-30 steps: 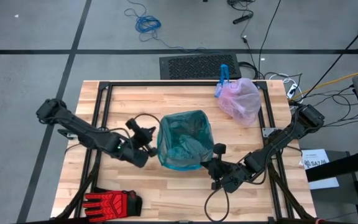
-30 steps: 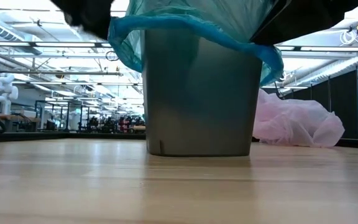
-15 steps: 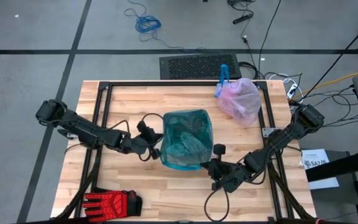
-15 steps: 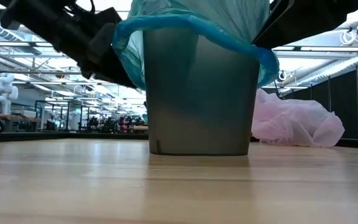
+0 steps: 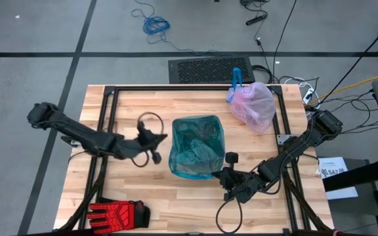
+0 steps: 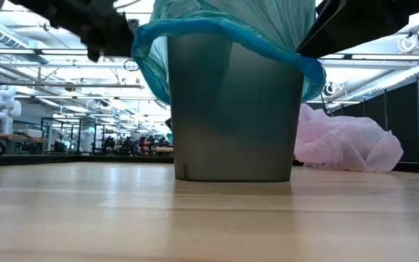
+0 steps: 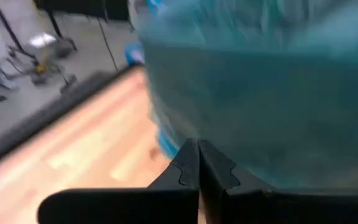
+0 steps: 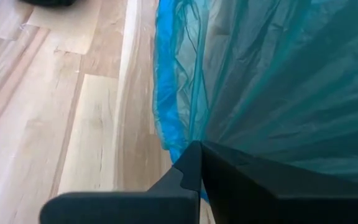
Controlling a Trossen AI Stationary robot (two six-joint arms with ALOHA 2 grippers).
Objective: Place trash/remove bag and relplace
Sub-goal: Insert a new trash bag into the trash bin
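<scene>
the high camera hangs above and looks straight down on the whole pale wooden slatted desk. the low camera sits at desk-top height, close to the grey plastic bin lined with a translucent teal-green plastic bag, facing level into the room behind. the left wrist camera looks from about nine o'clock of the bin, very near; the right wrist camera from about five o'clock, also near. all four views share the teal-green bag.
</scene>
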